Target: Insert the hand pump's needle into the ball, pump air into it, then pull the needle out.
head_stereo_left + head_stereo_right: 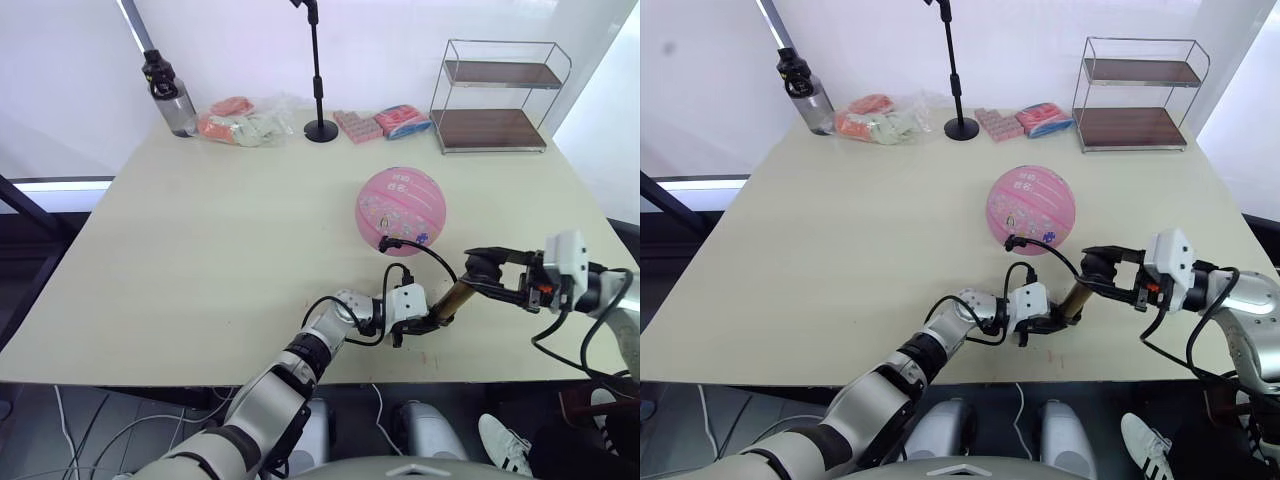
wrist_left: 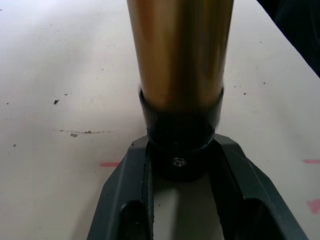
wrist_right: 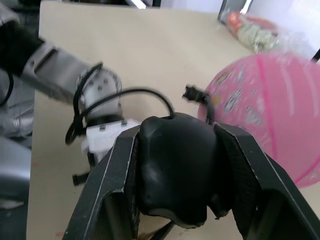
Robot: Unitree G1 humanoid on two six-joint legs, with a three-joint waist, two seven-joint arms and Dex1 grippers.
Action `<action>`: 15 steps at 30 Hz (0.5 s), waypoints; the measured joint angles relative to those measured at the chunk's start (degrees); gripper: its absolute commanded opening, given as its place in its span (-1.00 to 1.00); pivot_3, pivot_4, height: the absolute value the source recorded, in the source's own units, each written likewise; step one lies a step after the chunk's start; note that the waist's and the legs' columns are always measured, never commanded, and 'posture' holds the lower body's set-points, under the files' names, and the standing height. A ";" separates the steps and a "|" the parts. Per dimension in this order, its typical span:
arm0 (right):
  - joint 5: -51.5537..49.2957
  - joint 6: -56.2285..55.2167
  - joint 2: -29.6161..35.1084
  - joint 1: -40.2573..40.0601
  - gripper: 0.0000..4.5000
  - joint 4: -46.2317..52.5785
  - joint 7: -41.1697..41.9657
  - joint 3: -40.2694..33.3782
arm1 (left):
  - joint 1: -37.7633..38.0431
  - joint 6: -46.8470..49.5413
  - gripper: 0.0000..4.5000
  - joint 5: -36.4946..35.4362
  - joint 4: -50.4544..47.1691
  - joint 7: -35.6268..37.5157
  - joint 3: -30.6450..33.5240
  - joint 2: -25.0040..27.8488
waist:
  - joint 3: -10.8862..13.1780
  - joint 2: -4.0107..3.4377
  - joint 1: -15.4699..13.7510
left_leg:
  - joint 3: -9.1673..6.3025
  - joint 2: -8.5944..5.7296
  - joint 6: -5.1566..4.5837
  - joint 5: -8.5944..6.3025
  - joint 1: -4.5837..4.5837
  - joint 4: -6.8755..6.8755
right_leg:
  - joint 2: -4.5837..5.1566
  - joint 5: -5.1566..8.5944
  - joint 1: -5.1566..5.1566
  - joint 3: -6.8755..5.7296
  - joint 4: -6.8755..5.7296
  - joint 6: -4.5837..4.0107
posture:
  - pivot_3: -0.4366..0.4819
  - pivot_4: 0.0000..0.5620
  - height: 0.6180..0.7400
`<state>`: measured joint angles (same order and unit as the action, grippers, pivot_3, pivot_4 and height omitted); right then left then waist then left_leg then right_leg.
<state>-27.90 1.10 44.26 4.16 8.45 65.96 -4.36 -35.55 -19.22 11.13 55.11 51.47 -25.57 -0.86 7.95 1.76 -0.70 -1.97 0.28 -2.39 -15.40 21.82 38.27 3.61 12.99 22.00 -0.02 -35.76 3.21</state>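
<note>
Pump [image 1: 455, 298] low and right of centre in the eye views, lying tilted across the table [image 1: 200, 240] near its front edge, bronze barrel running up-right from black lower cap to black handle [image 1: 484, 264]. Lower cap [image 2: 180, 145] clamped between the two fingers [image 2: 125, 190] of the left gripper [image 1: 412, 326], closed on it, seen close up at the centre of the left wrist view. Handle [image 3: 175, 167] gripped by the right gripper [image 1: 490, 272], its fingers [image 3: 112, 185] pressed on either side of the black knob, at lower centre of the right wrist view. Thin black hose [image 1: 425, 250] looping up from the pump toward the ball [image 1: 402, 210]. Small black needle fitting [image 1: 388, 243] right at the ball's lower front; cannot tell whether the pin itself is inside. Ball pink, printed with small pictures, just above the pump, right of centre. Behind, along the top of the frame: black stand pole [image 1: 318, 75] on a round base, dark bottle [image 1: 170, 95] at upper left, plastic bag [image 1: 240, 122] of pink and pale items beside it, pink packets [image 1: 385, 122], wire shelf [image 1: 495, 95] at upper right.
</note>
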 measured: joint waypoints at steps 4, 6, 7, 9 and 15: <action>0.09 -1.21 -0.28 -0.60 -0.27 -0.01 -0.07 0.06 | -0.06 0.00 -0.54 0.06 0.02 -0.19 0.00 0.01 | -0.04 0.06 0.02 | -0.01 0.00 0.00 0.00 0.00 0.00 | 0.02 0.02 -0.04 0.00 0.00 0.04 | -0.05 -0.47 1.00; -0.14 -0.98 -0.26 -0.61 -0.27 0.02 -0.13 -0.22 | -0.08 0.00 -0.54 0.06 0.02 -0.21 0.00 0.01 | -0.03 0.06 0.01 | -0.01 0.00 0.00 0.00 0.00 0.00 | 0.06 0.04 -0.04 0.00 0.00 0.07 | -0.05 -0.47 1.00; -0.74 0.00 -0.16 -0.45 -0.27 0.13 -0.14 -0.74 | -0.10 -0.02 -0.54 0.06 0.01 -0.19 -0.06 -0.06 | -0.02 0.05 -0.02 | -0.01 0.00 0.00 0.00 0.01 0.00 | 0.09 0.04 -0.04 0.00 0.00 0.07 | -0.05 -0.47 1.00; -2.43 2.37 1.01 -0.08 -0.27 0.53 -0.06 -1.71 | -0.09 -0.32 -0.54 0.05 -0.01 -0.18 -0.18 -0.24 | 0.10 -0.08 -0.08 | 0.00 -0.01 0.00 0.00 0.05 0.00 | 0.18 -0.01 -0.01 0.00 0.01 -0.01 | -0.05 -0.47 1.00; -7.71 10.42 5.08 3.55 -0.27 1.32 1.16 -4.81 | -0.28 -0.74 -0.54 -0.11 -0.04 0.10 -0.20 -0.57 | 0.49 -0.48 -0.16 | 0.00 -0.18 0.00 0.00 0.31 0.01 | 0.29 -0.08 0.18 -0.03 0.03 -0.11 | -0.05 -0.47 1.00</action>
<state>-35.61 11.52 49.34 7.71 9.77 67.11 -9.17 -35.83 -19.95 11.01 55.07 51.56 -25.77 -1.43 8.44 1.29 -0.86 -1.97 0.10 -2.39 -15.40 22.13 38.28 3.91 12.91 22.18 -0.05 -35.73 3.10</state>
